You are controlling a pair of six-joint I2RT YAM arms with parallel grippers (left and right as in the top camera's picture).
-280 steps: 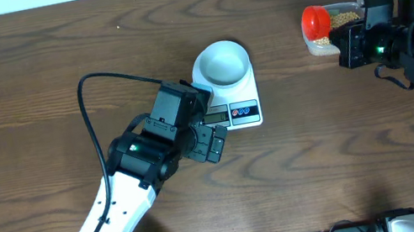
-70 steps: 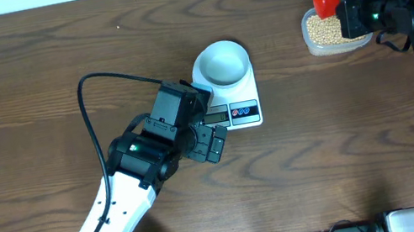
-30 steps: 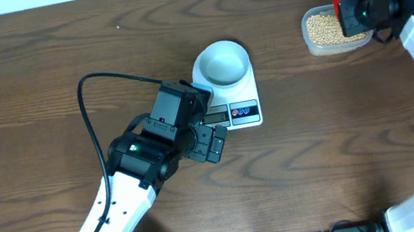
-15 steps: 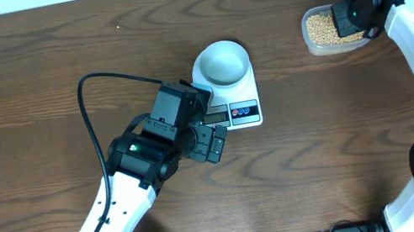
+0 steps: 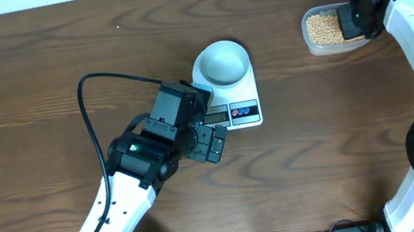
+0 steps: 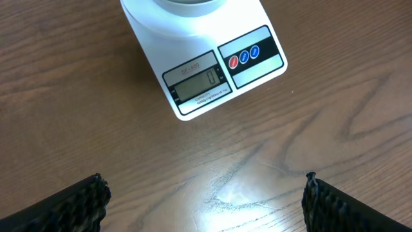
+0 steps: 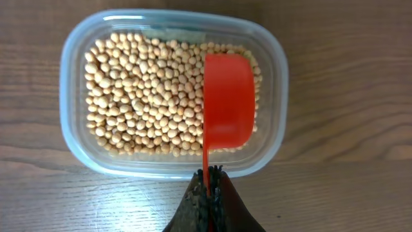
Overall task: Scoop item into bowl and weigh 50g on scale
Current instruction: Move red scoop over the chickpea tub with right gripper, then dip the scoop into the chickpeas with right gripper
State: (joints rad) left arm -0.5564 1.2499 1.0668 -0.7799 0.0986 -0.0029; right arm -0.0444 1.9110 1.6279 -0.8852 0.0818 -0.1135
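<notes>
– At the left of the surface (image 5: 20, 72): state of the left claw (image 5: 213, 143)?

– Released. Jaws spread wide, nothing between them. It hangs just beside the front edge of the scale (image 5: 245, 92), apart from it and touching nothing. Judged idle.

– Scale and bowl?

– Scale is near mid-surface. The bowl (image 5: 221, 64) sits on its platform with a bare inside, no item in it. The display (image 6: 196, 84) reads zero in the left wrist view.

– Further right: where is the item?

– All the beans (image 7: 141, 96) lie in the clear tub (image 7: 72, 129) at far right, well apart from the scale. None seen loose on the wood.

– Right claw?

– The right claw (image 7: 208, 183) is clenched on the thin handle of the red scoop (image 7: 226, 103), gripping just over the tub's near rim. The cup of the scoop lies over the right part of the bean pile. No beans show on it. Whether its mouth faces up or down, cannot tell.

– Step in hand?

– Judgement: loading the scoop for the first transfer. Nothing is weighed yet, so the task is barely begun.

– What does the next move call for?

– Dig the cup into the pile and lift it level. Carry it leftward to the bowl, then tip in small portions while watching the display climb to the target weight. Risk: round beans roll off a tilted cup, and an overfull pour overshoots.
</notes>
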